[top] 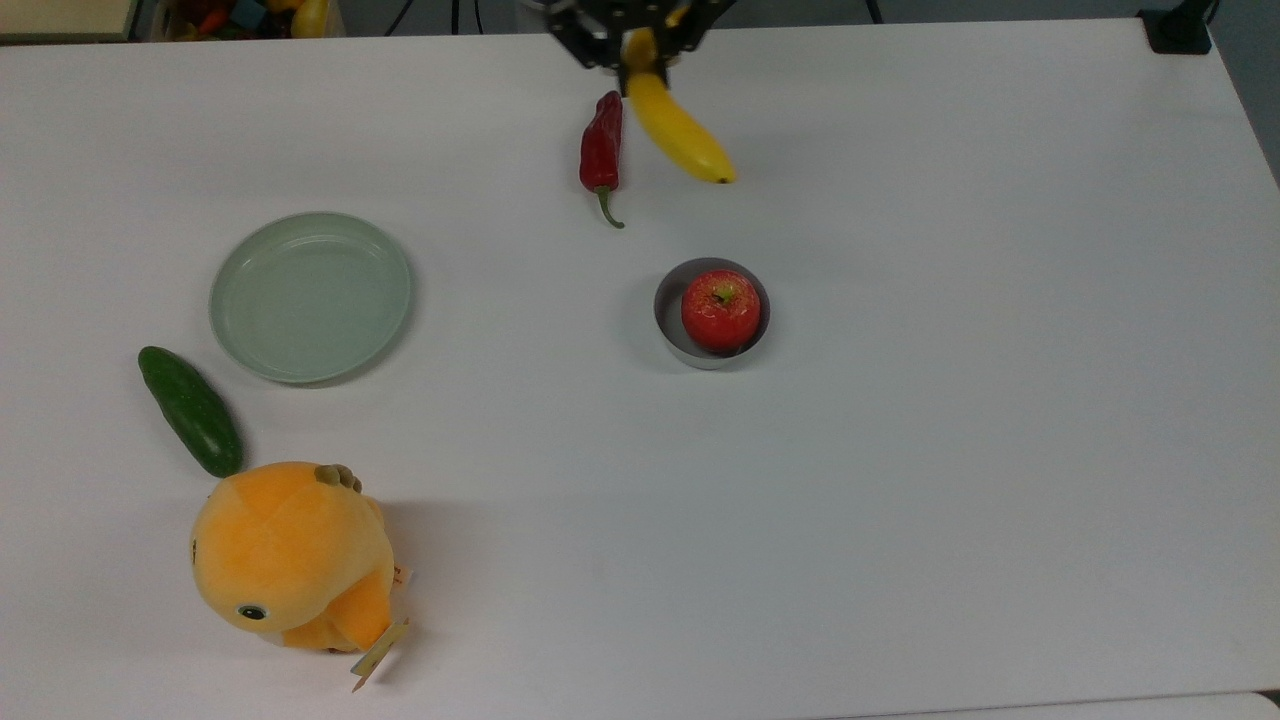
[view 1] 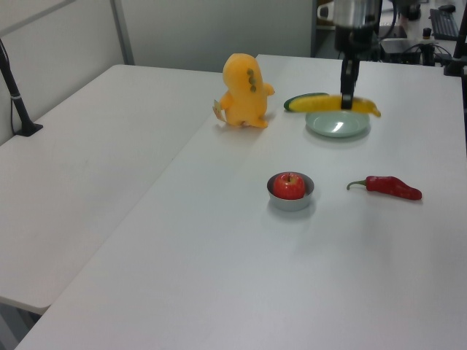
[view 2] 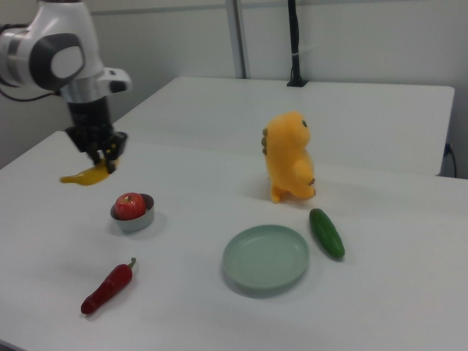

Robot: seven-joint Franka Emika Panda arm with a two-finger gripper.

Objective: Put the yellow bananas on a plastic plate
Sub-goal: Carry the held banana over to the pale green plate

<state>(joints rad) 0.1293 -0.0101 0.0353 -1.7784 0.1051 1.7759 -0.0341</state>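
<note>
Gripper (top: 638, 55) at the top view's upper edge, fingers (view 2: 108, 156) clamped on the middle of the yellow banana (top: 678, 131), which hangs clear above the desk (top: 900, 450); its dark-tipped end points away from the fingers toward the top view's lower right. Red chili pepper (top: 601, 150) lies on the desk just beside the fingers, on the top view's left of the banana, apart from it. Small grey metal bowl (top: 672, 325) with a red apple (top: 720, 310) inside sits below the fingers in the top view, near the banana's dark-tipped end but apart. Plastic plate (top: 311, 296) is well apart from the fingers, toward the top view's left, nothing on it. Dark green cucumber (top: 190, 410) lies just beyond the plate, farther from the fingers, and the orange plush toy (top: 290, 555) stands farther still. In the right view the gripper (view 2: 102, 162) holds the banana (view 2: 84, 176) above the desk, on the right view's left of the bowl (view 2: 133, 218), with the plate (view 2: 265, 259) far off to the right view's right.
</note>
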